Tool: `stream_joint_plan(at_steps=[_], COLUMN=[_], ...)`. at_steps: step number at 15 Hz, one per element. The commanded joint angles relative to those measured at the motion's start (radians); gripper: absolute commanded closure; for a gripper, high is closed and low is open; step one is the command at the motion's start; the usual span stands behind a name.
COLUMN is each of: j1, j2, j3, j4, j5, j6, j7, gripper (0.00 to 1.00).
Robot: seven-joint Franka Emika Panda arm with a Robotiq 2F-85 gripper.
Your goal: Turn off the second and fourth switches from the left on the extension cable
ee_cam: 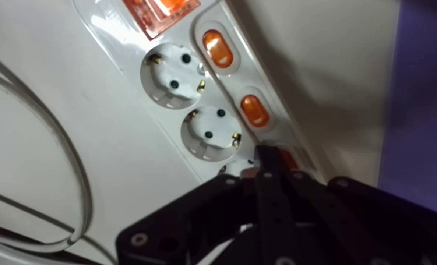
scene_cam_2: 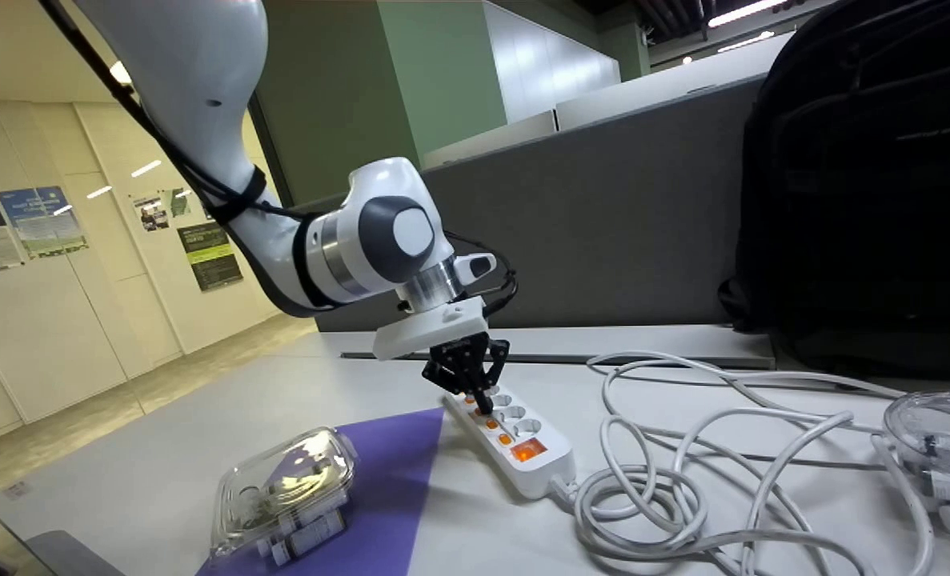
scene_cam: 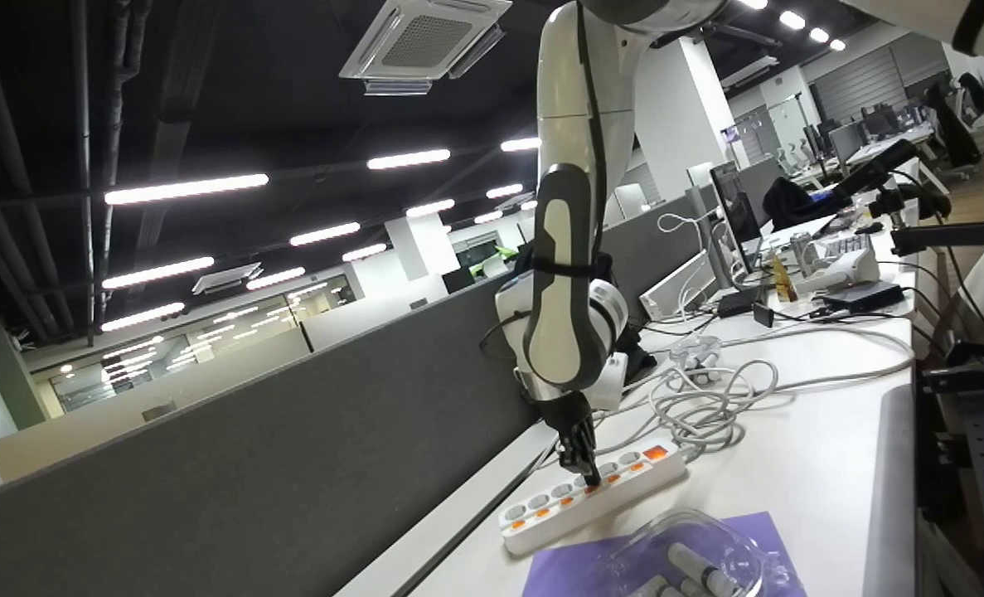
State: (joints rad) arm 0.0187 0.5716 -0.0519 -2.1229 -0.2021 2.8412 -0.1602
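Note:
The white extension cable strip (scene_cam: 601, 509) lies on the white table, with a row of sockets and orange switches along it. It also shows in an exterior view (scene_cam_2: 513, 474) and in the wrist view (ee_cam: 168, 116). A larger orange main switch (scene_cam_2: 528, 450) is at its cable end. My gripper (scene_cam: 593, 479) points down, its fingers together and empty. Its fingertips (ee_cam: 271, 152) are at the fourth small switch (ee_cam: 289, 159) from the left, which they partly cover; whether they press it I cannot tell. The second switch from the left (scene_cam: 542, 512) is uncovered. On or off positions are unclear.
A purple sheet (scene_cam: 559, 574) lies beside the strip, with a clear plastic box (scene_cam_2: 282, 488) of white tubes on it. Loose white cable loops (scene_cam_2: 643, 547) lie by the cable end. A grey partition (scene_cam: 293, 452) stands behind. A black backpack (scene_cam_2: 867, 184) stands against it.

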Motion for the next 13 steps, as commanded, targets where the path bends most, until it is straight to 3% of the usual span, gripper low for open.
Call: stream_joint_plan(at_steps=[1,5,8,13], j1=[0.014,0.027,0.003,0.021], j2=[0.129,0.196,0.177,0.059], j3=[-0.038,-0.067,-0.033,-0.011], j4=[0.009,0.015,-0.004,-0.095], j5=[-0.038,-0.006,0.004,0.014], j6=[0.253,0.392,0.386,0.338], j7=[0.024,0.010,-0.001,0.014], gripper=[1.00,1.00,1.00,1.00])
